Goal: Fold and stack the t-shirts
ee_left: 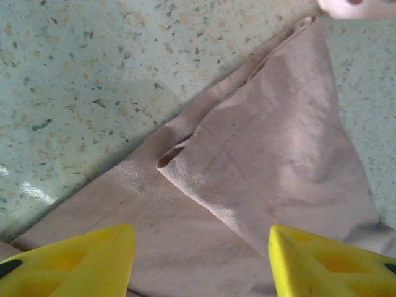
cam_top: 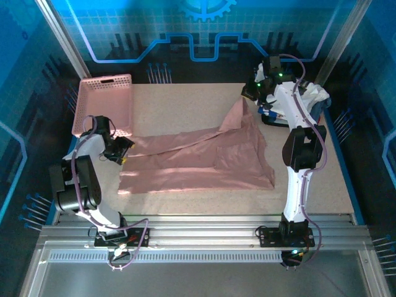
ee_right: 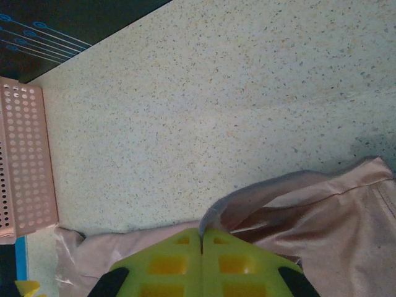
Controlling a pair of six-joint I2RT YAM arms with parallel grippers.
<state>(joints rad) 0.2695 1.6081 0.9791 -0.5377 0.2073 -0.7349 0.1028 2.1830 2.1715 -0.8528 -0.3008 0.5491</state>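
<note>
Shirt (cam_top: pixel 198 164), pink: spread on table (cam_top: pixel 185 105), long axis running left to right. Far right corner raised, pinched in the closed right gripper (ee_right: pixel 201 238). Fingers of left gripper (ee_left: pixel 201 247) stand apart, just above the shirt's folded left edge; likely the nearer arm for that end.

Left arm's folded up low on its own side, left gripper (cam_top: pixel 121 150) aimed down with its yellow fingers (ee_left: pixel 68 260) spread apart. Right arm's stretched way out far, right gripper (cam_top: pixel 249 93) pinched tight on the pink t-shirt (cam_top: pixel 185 167).
</note>
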